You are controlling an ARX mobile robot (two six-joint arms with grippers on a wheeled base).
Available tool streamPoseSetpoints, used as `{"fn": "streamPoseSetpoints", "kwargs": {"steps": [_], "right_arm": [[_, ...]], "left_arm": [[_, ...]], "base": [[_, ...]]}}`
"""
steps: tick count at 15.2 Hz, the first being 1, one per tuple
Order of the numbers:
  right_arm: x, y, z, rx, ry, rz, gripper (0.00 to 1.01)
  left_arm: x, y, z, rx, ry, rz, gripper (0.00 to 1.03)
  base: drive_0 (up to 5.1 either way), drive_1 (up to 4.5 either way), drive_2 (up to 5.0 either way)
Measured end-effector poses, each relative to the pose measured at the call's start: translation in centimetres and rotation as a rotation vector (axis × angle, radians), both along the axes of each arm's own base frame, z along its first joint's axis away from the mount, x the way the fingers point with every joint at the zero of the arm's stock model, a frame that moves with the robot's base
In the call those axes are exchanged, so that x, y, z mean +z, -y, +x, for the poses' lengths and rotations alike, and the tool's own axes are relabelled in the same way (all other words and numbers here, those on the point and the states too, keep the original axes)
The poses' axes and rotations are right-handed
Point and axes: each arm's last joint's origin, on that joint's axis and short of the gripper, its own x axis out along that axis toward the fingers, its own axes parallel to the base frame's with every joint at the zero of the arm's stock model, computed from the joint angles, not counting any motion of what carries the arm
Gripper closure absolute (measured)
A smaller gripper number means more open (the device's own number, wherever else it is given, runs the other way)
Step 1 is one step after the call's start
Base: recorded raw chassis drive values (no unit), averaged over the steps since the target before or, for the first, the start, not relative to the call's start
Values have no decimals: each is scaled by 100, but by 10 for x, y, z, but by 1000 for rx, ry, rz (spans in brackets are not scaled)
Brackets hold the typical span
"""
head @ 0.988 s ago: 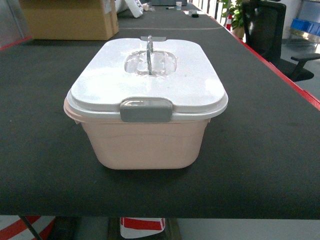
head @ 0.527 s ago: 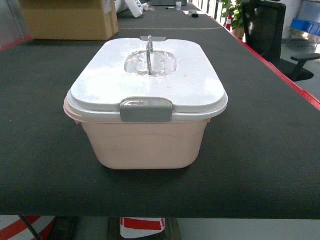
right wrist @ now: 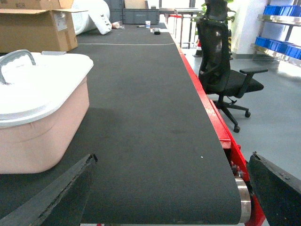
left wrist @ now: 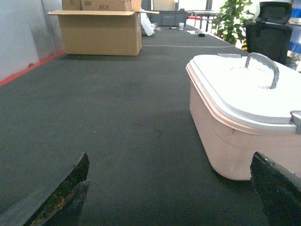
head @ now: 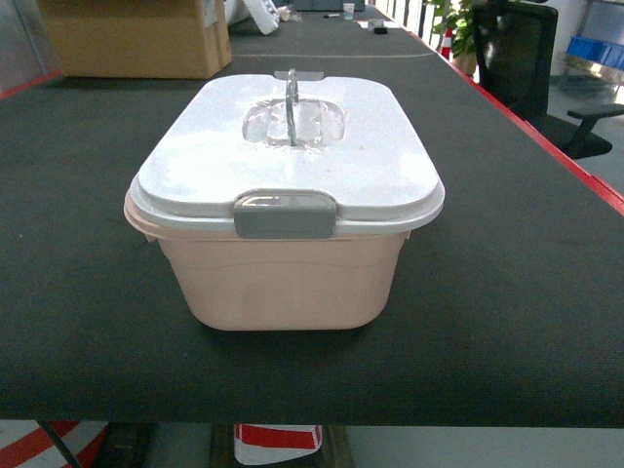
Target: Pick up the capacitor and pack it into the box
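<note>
From my head camera I see the pale pink plastic box (head: 283, 278) with rounded corners. It sits in the middle of the dark grey woven table mat (head: 88, 283). Its white lid (head: 195, 166) is on, the grey front latch (head: 285, 214) looks pressed down, and a thin grey handle (head: 292, 105) stands up on top. A brown cardboard carton (head: 136, 39) is far behind. I cannot see the small orange-red capacitor anywhere, and neither of my pincers shows here.

From my left wrist camera the box (left wrist: 221, 136) is to the right, near my left pincer (left wrist: 169, 188). Its two dark fingers are far apart and hold nothing.

From my right wrist camera the box (right wrist: 42, 132) is to the left. My right pincer (right wrist: 174, 188) is wide too, and empty. A black office chair (right wrist: 221, 70) stands past the red table edge (right wrist: 207, 103).

I think the box is light, stiff and a bit slippery. The handle looks like the best place to hold the lid, and I guess the latch must lift first. The capacitor is hidden, maybe already inside; I cannot tell.
</note>
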Motion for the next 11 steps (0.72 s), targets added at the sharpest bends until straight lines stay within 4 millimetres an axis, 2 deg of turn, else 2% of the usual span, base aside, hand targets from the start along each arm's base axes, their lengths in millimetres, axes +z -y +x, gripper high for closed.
{"fn": "streamPoseSetpoints", "kwargs": {"steps": [11], "right_arm": [[0,0,0,0,0,0,3]], "left_arm": [[0,0,0,0,0,0,5]], "base": [[0,0,0]]}}
